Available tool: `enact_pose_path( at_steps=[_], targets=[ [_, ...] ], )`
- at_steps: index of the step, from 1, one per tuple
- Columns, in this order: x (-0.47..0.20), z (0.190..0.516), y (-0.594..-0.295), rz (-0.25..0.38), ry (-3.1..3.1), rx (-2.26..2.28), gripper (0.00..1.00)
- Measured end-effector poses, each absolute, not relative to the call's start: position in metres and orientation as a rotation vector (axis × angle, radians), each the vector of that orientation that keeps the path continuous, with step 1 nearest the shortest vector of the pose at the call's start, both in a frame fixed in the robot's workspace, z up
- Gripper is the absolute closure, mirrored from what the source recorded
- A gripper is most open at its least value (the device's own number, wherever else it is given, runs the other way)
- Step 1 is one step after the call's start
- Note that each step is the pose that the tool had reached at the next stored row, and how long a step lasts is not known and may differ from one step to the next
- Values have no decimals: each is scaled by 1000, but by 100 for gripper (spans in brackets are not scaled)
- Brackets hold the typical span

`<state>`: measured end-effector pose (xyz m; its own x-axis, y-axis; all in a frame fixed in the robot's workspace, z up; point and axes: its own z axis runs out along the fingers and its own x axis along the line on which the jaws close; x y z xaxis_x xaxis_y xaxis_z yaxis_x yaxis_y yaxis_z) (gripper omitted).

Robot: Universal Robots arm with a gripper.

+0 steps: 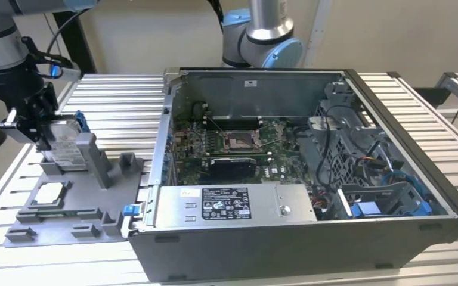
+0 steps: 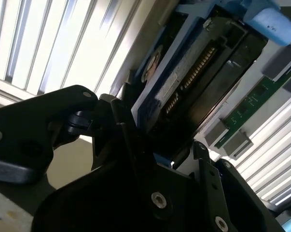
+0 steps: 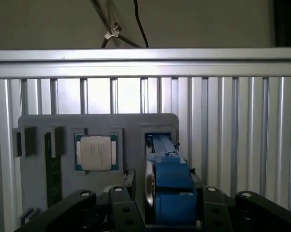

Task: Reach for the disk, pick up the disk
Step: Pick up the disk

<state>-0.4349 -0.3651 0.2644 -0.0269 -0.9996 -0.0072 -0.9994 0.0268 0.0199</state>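
Note:
The disk [image 1: 68, 143] stands on edge in a slot of the grey holder [image 1: 93, 179] at the exterior view's left, its blue frame along the upper edge. My gripper [image 1: 42, 128] has come down over it from above. In the first wrist view the blue-framed disk [image 3: 169, 179] sits between my two black fingers [image 3: 128, 191], with a narrow gap on each side, so the gripper [image 3: 167, 193] is open around it. The second wrist view shows the disk's connector end [image 2: 184, 72] running out from between the fingers [image 2: 121, 121] of the gripper [image 2: 159, 140].
The holder also carries a square silver chip [image 3: 95, 152] and a green memory stick [image 3: 51, 169]. An open computer case [image 1: 293, 179] lies right of the holder on the slatted metal table [image 1: 117, 95]. A second arm's base [image 1: 261, 36] stands behind the case.

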Motion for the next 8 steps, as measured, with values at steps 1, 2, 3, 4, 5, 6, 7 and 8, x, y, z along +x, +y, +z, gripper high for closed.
enact_pose_path(
  at_steps=[1,2,3,4,5,6,7,8],
  targets=[
    [-435,264,-365,-30,-2245,2185,0],
    [-435,264,-365,-30,-2245,2185,0],
    [-435,263,-365,-30,-2245,2185,0],
    [-435,263,-365,-30,-2245,2185,0],
    [-435,263,-365,-30,-2245,2185,0],
    [-435,263,-365,-30,-2245,2185,0],
    [-435,263,-365,-30,-2245,2185,0],
    [-435,263,-365,-30,-2245,2185,0]
  ],
)
